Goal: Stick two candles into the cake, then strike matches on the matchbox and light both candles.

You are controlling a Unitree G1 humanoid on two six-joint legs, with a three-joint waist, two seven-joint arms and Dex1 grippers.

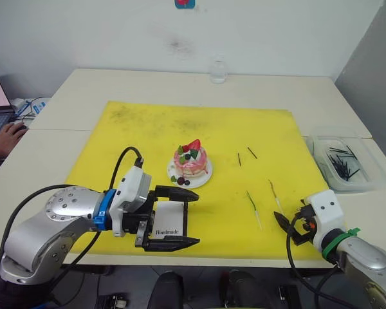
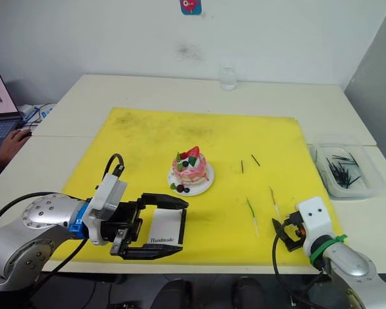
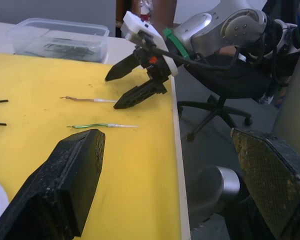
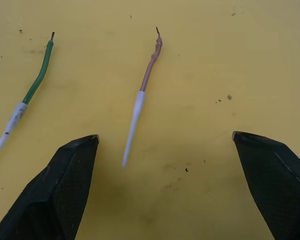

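Tan-tipped candle (image 4: 142,95) lies flat on the yellow mat (image 1: 148,129), left of centre between the right gripper (image 1: 292,228)'s wide-apart fingers. I'd drop straight down and pinch the white end gently; it's wire-thin. Green candle (image 4: 27,95) lies just beside. Left gripper (image 1: 178,219), fingers apart, straddles the matchbox (image 1: 169,219), near the cake (image 1: 190,162).

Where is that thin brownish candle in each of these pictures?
Left eye: tan candle on the yellow mat, ahead of the right end effector.
Right eye, same spot.
Left wrist.
Right wrist.
Shared landmark: green candle alongside.
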